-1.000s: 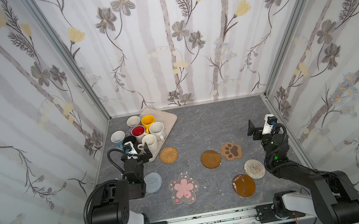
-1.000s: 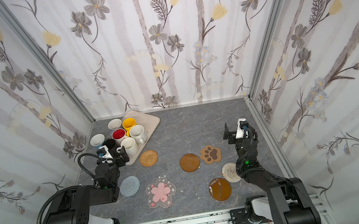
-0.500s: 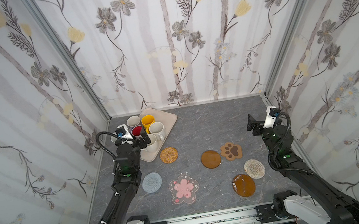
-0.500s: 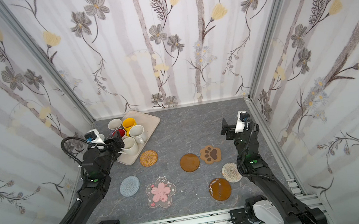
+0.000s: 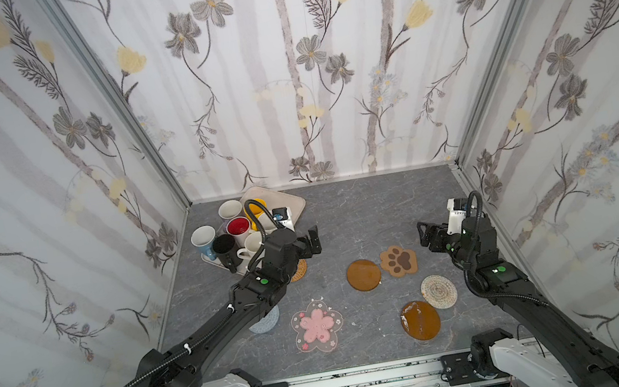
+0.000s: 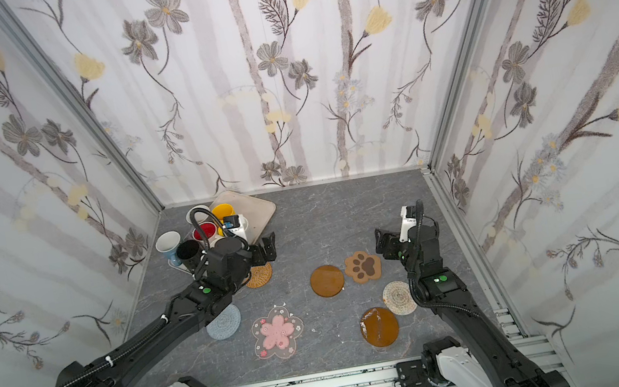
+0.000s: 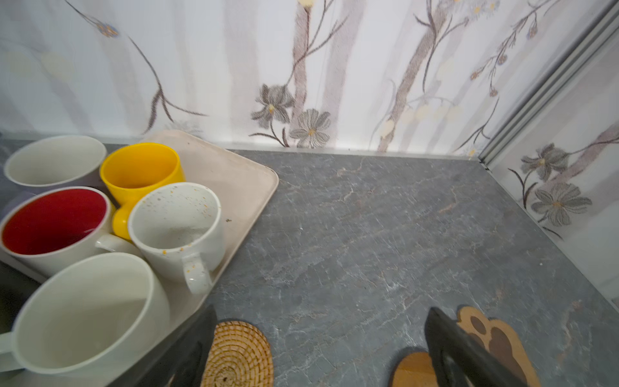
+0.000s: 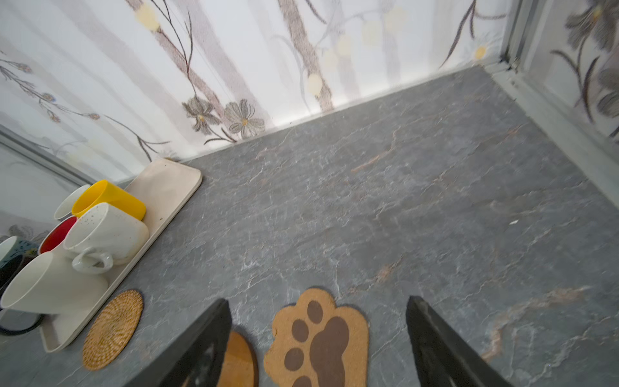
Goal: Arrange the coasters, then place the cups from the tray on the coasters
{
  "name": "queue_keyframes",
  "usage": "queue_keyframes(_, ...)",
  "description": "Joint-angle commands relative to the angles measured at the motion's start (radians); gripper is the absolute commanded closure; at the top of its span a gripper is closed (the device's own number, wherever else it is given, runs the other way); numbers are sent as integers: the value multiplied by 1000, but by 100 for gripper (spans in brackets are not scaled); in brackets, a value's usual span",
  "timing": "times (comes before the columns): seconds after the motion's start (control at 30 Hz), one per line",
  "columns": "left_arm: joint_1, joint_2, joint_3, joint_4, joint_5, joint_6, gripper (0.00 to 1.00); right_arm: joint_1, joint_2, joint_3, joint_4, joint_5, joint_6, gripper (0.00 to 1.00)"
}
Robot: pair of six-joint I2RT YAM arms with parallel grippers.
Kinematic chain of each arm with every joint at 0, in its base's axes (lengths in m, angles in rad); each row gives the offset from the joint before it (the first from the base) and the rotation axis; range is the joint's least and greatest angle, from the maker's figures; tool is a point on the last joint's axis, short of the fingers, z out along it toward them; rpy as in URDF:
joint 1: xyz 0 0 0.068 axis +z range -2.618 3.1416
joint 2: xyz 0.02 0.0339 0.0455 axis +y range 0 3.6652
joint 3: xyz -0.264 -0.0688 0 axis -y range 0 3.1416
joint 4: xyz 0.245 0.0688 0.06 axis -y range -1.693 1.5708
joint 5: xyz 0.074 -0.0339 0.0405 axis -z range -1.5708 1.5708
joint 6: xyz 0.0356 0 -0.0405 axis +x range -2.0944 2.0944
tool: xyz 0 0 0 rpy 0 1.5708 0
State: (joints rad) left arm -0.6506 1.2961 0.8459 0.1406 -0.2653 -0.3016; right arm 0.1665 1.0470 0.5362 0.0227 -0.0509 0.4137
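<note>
Well, your left fingers (image 7: 455,355) and right fingers (image 8: 435,341) both gape empty near the mid-frame coasters (image 5: 363,274), since arranging those comes first.

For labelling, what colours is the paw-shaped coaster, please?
Paw-shaped coaster: tan, brown pads; best in right wrist view.

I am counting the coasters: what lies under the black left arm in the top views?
Under the left arm, a round woven rattan coaster and a grey-blue crocheted round coaster show, each partly covered. Anything else beneath is hidden.
</note>
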Motion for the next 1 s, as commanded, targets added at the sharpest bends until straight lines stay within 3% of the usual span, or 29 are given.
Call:
queue_keyframes(0.0, -29, 64, 48, -12, -34, -73, 0, 1, 2, -14, -68, -104, 104, 17)
queue_keyframes(0.13, -45, 160, 103, -12, -22, -121, 0, 1, 32, -34, -111, -202, 214, 13)
queue_keyframes(0.27, -76, 274, 168, -17, -192, -248, 0, 1, 8, -121, -58, -294, 327, 8)
queue_keyframes(0.33, -85, 304, 181, -16, -218, -271, 0, 1, -14, -152, -55, -308, 358, 8)
queue_keyframes(0.5, -94, 320, 194, -15, -103, -188, 0, 4, -44, -217, -30, -353, 436, 16)
queue_keyframes(0.8, -120, 376, 166, 33, -107, -245, 0, 47, 15, -302, 92, -340, 551, 26)
queue_keyframes(0.97, -125, 331, 95, 115, -90, -247, 0, 90, 140, -313, 207, -343, 609, 30)
